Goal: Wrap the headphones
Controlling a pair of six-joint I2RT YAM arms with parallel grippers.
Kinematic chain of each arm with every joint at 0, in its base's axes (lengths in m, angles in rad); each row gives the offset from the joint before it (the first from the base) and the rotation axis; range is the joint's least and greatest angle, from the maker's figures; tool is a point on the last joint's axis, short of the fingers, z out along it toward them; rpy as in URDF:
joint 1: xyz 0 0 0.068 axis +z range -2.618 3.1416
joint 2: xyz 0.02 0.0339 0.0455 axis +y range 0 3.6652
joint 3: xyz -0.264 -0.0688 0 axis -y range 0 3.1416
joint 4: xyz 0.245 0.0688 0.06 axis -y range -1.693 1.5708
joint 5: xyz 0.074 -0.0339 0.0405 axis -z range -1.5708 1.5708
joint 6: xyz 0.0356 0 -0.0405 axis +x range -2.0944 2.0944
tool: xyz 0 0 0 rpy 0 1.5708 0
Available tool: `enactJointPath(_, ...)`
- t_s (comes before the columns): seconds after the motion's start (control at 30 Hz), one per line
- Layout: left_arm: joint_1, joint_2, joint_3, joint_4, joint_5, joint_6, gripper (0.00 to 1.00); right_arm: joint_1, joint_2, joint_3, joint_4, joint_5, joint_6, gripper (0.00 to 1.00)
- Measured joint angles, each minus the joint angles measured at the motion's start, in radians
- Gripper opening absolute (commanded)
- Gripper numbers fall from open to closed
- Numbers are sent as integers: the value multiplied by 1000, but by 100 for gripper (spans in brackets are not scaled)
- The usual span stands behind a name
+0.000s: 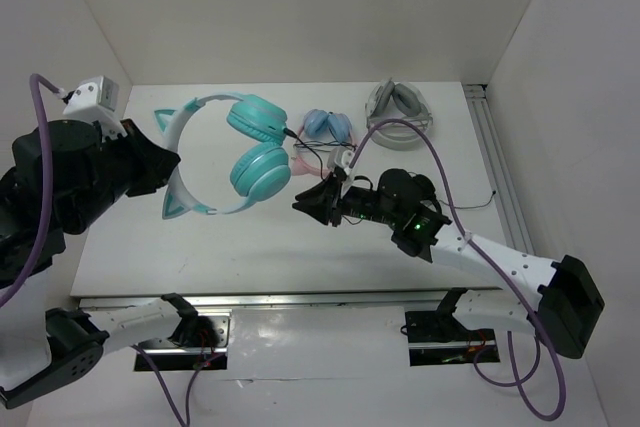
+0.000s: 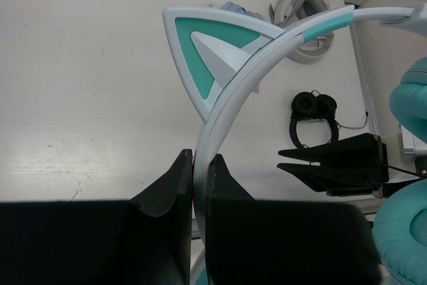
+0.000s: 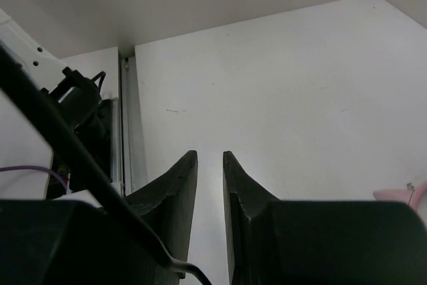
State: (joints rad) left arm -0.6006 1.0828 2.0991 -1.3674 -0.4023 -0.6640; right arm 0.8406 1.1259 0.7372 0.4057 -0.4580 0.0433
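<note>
One clenched, one slack. Gripping headphones (image 1: 252, 147) by pale headband with left gripper (image 2: 200, 161), lifted off table (image 1: 250, 247) at left. Parted only a narrow slit at right gripper (image 3: 209, 156), nothing between.

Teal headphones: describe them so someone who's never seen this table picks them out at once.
Over the left half of the white table, the left gripper clamps a pale headband with two cat ears. That is the teal headphones, with big turquoise ear cups. The pink-and-blue pair, grey pair and small black pair lie to their right, none teal, none held.
</note>
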Motion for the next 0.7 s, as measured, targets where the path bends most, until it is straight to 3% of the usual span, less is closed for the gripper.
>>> enactJointPath(0.13,0,27,14,-2,-19,-4,0,0,-5,-39,45,10,8,32)
enactJointPath(0.4,0,149,203,21,-88,-46,0,-1,-5,-130,65,55,27,34)
enactJointPath(0.7,0,123,150,51,-211,-120,0,-1,-6,-193,110,169,59,34)
